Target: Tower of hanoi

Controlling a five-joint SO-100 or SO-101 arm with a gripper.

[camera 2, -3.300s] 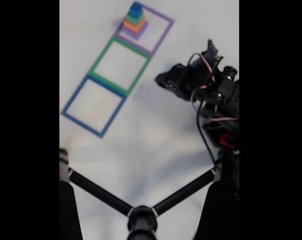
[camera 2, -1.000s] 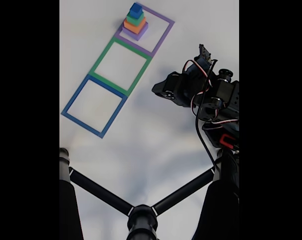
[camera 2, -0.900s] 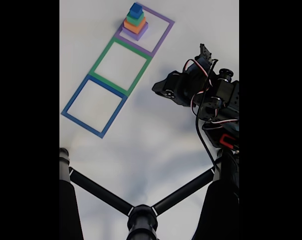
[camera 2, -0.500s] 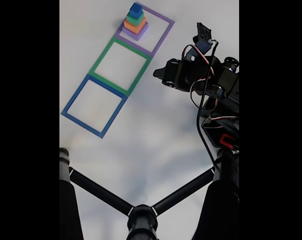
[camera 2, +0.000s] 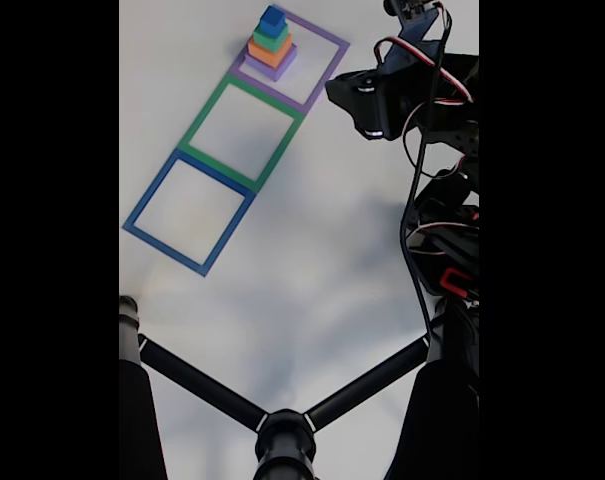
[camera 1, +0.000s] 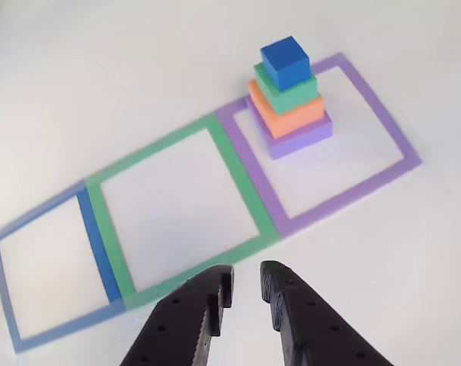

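The tower of hanoi (camera 1: 289,107) stands stacked inside the purple square frame (camera 1: 379,111): a purple block at the bottom, then orange, then green, with the blue cube (camera 1: 284,62) on top. In the fixed view the same tower of hanoi (camera 2: 271,45) sits near the top edge. My gripper (camera 1: 247,284) reaches in from the bottom of the other view. Its black fingers are slightly apart with nothing between them, hovering near the green frame's corner, well short of the tower. In the fixed view the gripper (camera 2: 340,94) hangs to the right of the purple frame.
Three flat square frames lie in a row on the white table: purple (camera 2: 327,72), green (camera 2: 203,114) and blue (camera 2: 149,190). The green frame (camera 1: 242,180) and blue frame (camera 1: 97,244) hold nothing. Black tripod legs (camera 2: 282,438) cross the bottom of the fixed view.
The arm has swung toward the top of the fixed view, carrying the gripper from beside the green frame to beside the purple frame. The tower has not moved.
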